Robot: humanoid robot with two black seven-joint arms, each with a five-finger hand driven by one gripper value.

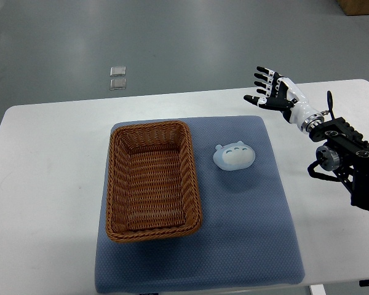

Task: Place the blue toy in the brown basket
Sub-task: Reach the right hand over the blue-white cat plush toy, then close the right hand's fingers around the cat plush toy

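A pale blue round toy (234, 156) with small ears lies on the blue mat (246, 233), just right of the brown wicker basket (152, 179). The basket holds nothing. My right hand (268, 90) is open with fingers spread, raised over the table's far right part, well up and right of the toy. Its arm comes in from the right edge. The left arm is out of view.
The mat lies on a white table (49, 184). Two small clear squares (117, 78) lie on the grey floor beyond the table's far edge. A brown box corner (360, 6) shows at the top right.
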